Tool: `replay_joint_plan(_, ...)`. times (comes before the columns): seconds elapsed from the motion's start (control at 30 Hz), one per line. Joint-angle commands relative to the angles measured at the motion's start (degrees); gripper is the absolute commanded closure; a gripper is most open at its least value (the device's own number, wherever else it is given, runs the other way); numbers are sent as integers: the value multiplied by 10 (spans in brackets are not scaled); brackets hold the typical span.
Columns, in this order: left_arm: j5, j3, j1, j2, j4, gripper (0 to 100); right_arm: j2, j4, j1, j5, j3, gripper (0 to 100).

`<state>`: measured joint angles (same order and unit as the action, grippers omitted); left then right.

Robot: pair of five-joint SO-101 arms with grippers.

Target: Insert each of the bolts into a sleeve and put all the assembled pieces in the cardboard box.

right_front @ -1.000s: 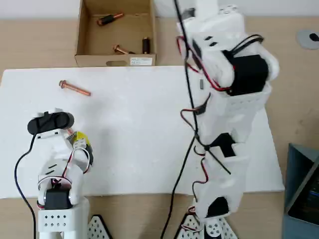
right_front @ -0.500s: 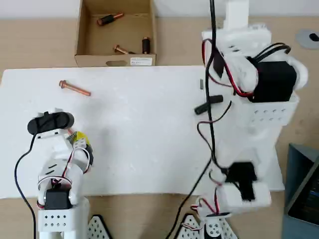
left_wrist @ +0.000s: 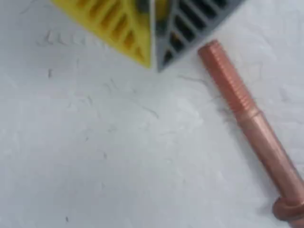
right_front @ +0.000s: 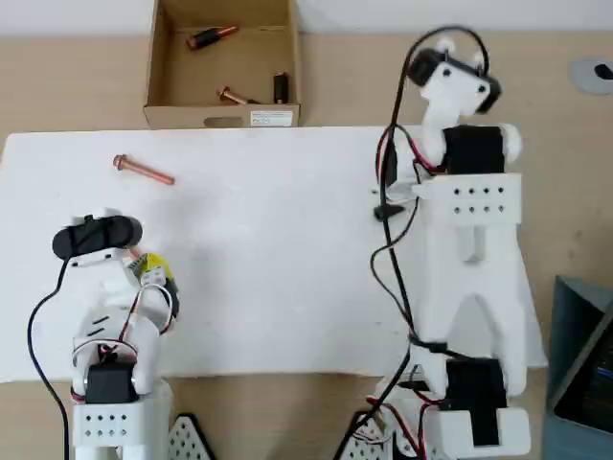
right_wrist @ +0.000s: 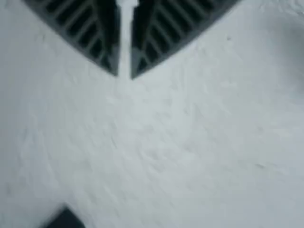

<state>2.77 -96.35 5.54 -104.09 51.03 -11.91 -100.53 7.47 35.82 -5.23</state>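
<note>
Lying loose on the white mat [right_front: 268, 249] that covers most of the tabletop [right_front: 77, 86], a copper bolt [right_front: 144, 171] sits near the mat's far left corner, well apart from both arms and with no sleeve on it. The cardboard box [right_front: 182, 117] stands on the bare wood just beyond the mat's far edge. Inside it, an assembled piece [right_front: 211, 36] with a black sleeve over a copper shaft lies near the back wall. A second boxed bolt [right_front: 230, 95] and a black sleeve [right_front: 280, 86] lie near the front wall, and I cannot tell whether those two are joined. The left arm [right_front: 110, 326] stands at the near left of the mat. The left gripper [left_wrist: 153, 64] is clenched, its yellow finger and grey finger pressed together at the tips, grasping nothing. A threaded bolt [left_wrist: 247, 123] lies flat on the mat just beside those tips, its threaded end toward them with a narrow strip of mat between. It is not the same bolt as the one at the far corner. The right arm [right_front: 469, 268] stretches along the mat's right side. The right gripper [right_wrist: 124, 71] has its two dark ribbed fingers drawn almost together, with a thin slit of mat showing between them, and it holds nothing. A short black piece [right_front: 385, 212] lies on the mat beside that arm, partly behind its cables [right_front: 388, 278].
</note>
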Motion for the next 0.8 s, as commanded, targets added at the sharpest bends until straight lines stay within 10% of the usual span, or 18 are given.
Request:
replay_joint_plan(0.0, -1, -6, 4, -3, 1, 998, -23, 42, -6, 31, 58, 986)
replay_joint_plan(0.77, 0, -6, 4, -3, 1, 998, 209, 147, -5, 83, 8, 824)
